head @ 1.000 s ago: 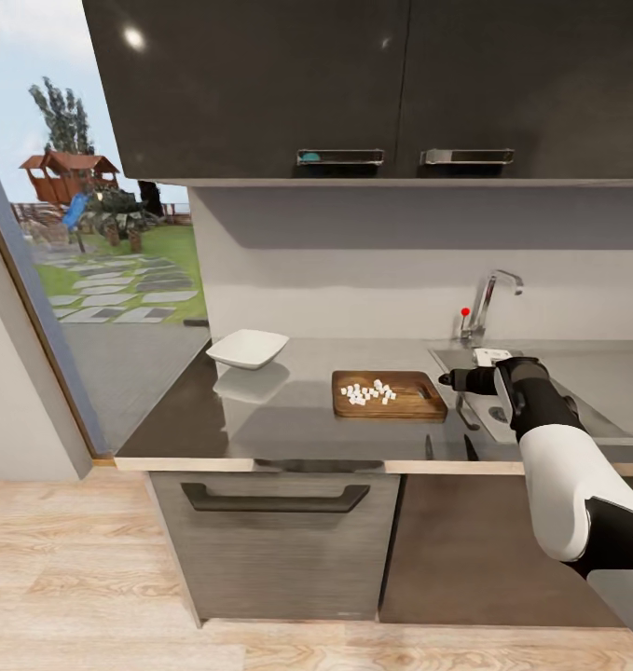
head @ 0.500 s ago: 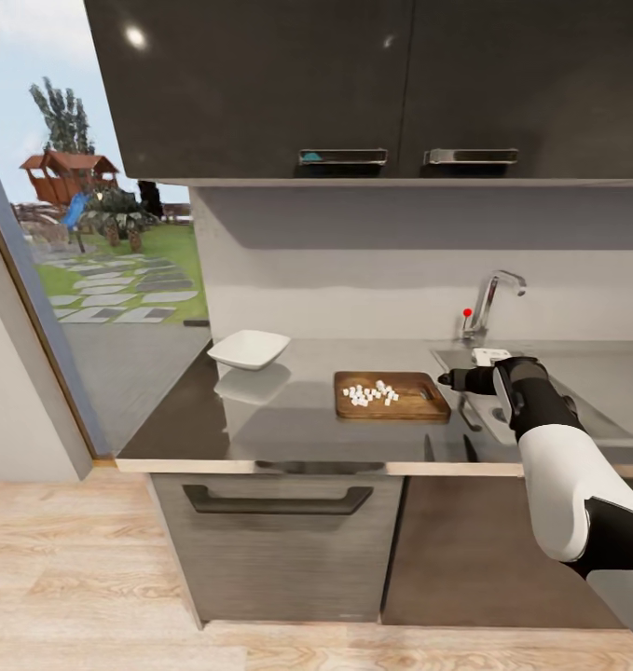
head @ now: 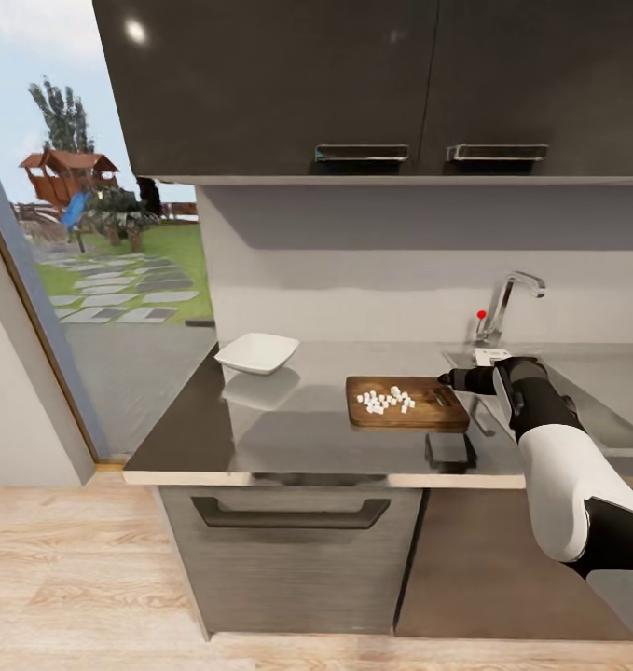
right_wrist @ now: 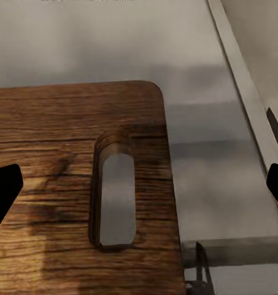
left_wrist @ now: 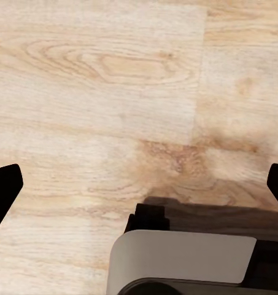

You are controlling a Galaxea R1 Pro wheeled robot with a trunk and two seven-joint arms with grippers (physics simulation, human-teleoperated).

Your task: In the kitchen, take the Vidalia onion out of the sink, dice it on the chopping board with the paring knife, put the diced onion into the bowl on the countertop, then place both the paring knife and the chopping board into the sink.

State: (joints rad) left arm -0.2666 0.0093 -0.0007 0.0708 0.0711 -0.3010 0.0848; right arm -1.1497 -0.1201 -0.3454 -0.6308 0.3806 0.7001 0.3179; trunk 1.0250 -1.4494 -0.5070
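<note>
The brown chopping board (head: 406,404) lies on the dark countertop (head: 279,424) with the diced Vidalia onion (head: 386,401) as a white cluster of cubes on it. My right gripper (head: 444,379) hovers open just above the board's right end, over its handle slot (right_wrist: 116,196); the right gripper (right_wrist: 139,190) shows its fingers spread wide. The white bowl (head: 256,352) stands to the board's left, further back. The steel sink (head: 607,375) and its tap (head: 504,306) are at the right. A slim dark shape (head: 484,419) lies beside the board; I cannot tell whether it is the paring knife. My left gripper (left_wrist: 139,184) hangs open over floor.
Dark wall cabinets (head: 353,84) hang above the counter, and a drawer front with a handle (head: 291,511) sits below it. A tall glass door (head: 92,280) opens onto a garden at the left. Pale wood floor (head: 74,578) runs in front of the cabinets.
The whole view has shifted, so the counter and its things sit further right in the picture. My right gripper now stands closer over the board's right end. Both grippers stay open.
</note>
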